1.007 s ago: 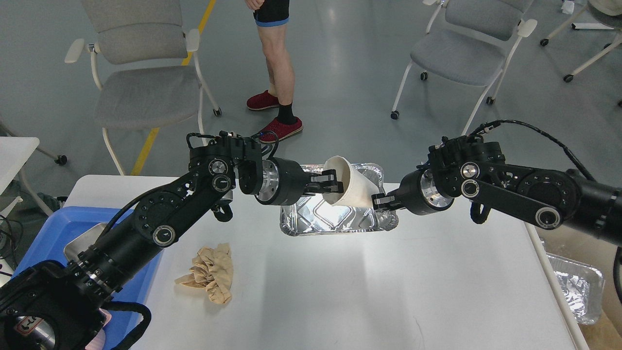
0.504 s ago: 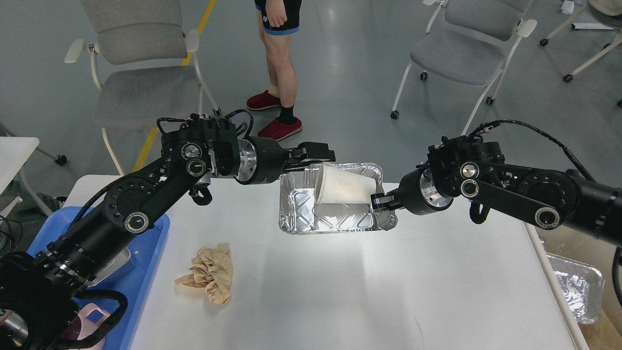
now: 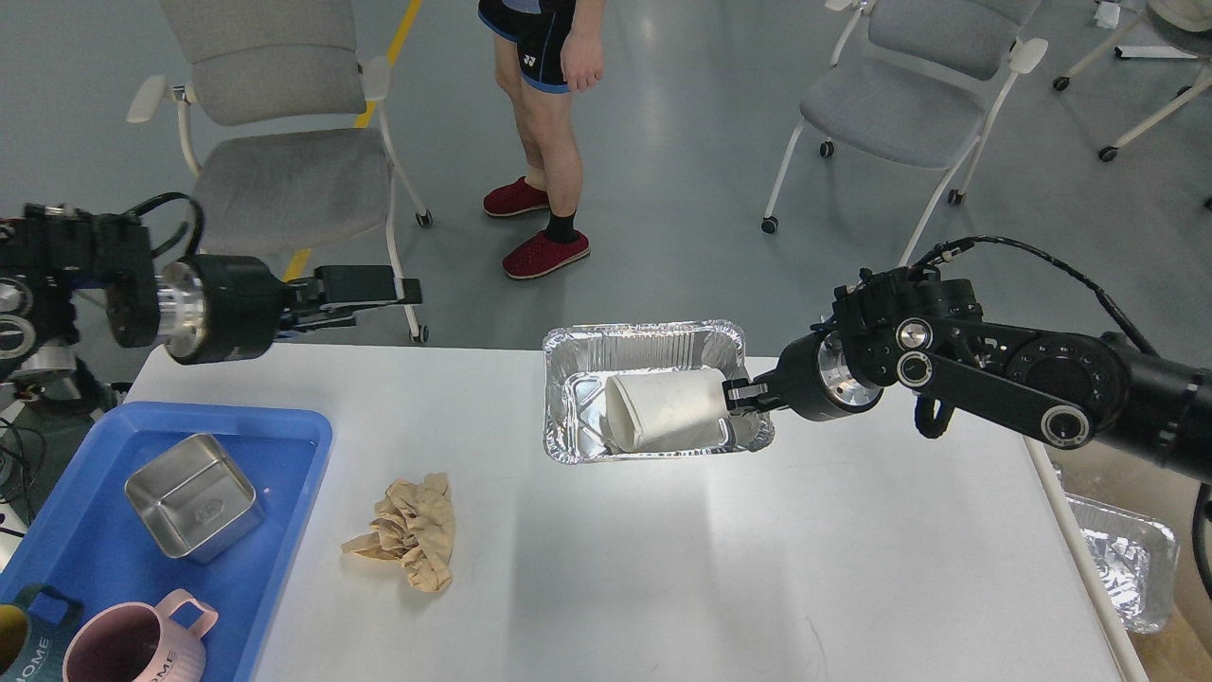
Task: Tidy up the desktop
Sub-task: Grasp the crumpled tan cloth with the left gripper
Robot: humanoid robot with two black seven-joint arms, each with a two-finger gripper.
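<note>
Right gripper (image 3: pixel 740 392) — clamped on the right rim of the foil tray (image 3: pixel 644 336), which it holds up in the air over the far middle of the desktop (image 3: pixel 663 568). Left gripper (image 3: pixel 374 289) — held above the desktop's far left corner, clear of everything; it is wide open and empty.

Desktop — large, plain white, matte, with rounded corners; it fills the lower part of the view, its far edge against the grey floor. Surface smooth, with a faint scratch near the front edge.

Paper cup (image 3: pixel 668 409) — white, lying on its side inside the foil tray, mouth to the left.

Crumpled paper (image 3: pixel 407 532) — tan, lying on the desktop left of centre, well apart from the foil tray.

Blue tray (image 3: pixel 294 455) — at the desktop's left edge, near the crumpled paper. Holds a square metal tin (image 3: pixel 193 494), a pink mug (image 3: pixel 133 649) and part of a dark mug (image 3: pixel 24 635).

Second foil tray (image 3: pixel 1122 559) — off the right edge, lower than the desktop.

Beyond — two grey chairs (image 3: pixel 275 142) and a standing person (image 3: pixel 544 123) in red shoes.
</note>
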